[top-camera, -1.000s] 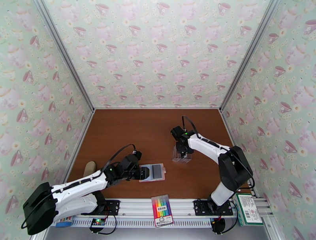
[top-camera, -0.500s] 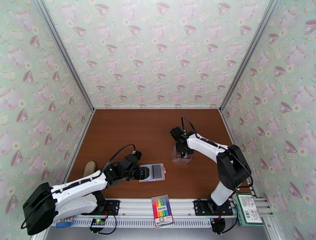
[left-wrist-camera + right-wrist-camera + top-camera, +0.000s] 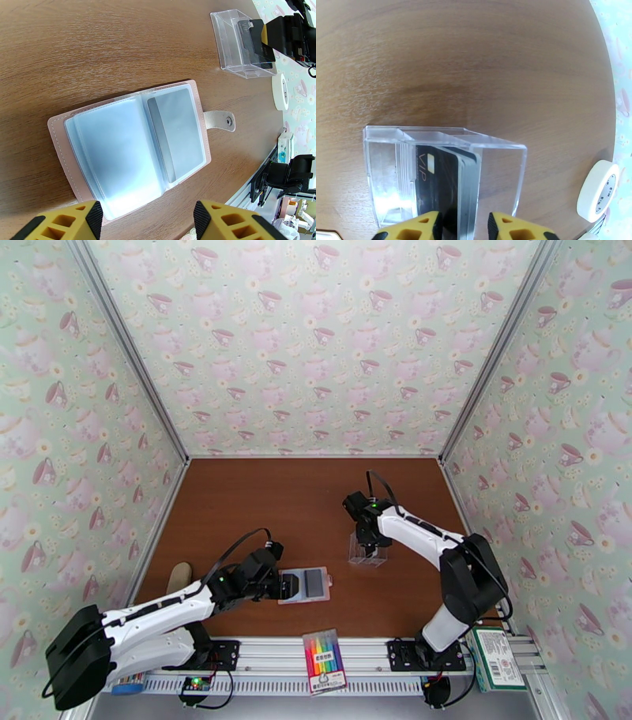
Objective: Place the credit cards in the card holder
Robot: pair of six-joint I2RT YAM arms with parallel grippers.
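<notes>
Several credit cards [image 3: 448, 185] upright in clear box [image 3: 501, 173], right gripper [image 3: 464, 225] narrowly astride, grip unclear; open card holder [image 3: 130, 146] parallels table's [image 3: 261, 500] near edge, tab [image 3: 219, 120] rightward; left gripper [image 3: 146, 215] wide.

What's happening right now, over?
Left claw open at spread pink card holder, no card slotted. Right claw straddling black credit cards in clear box, not clamped. Nothing blocking.

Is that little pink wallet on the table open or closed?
Open. The card holder lies spread flat on the table, clear sleeves facing up, its snap tab hanging loose.
</notes>
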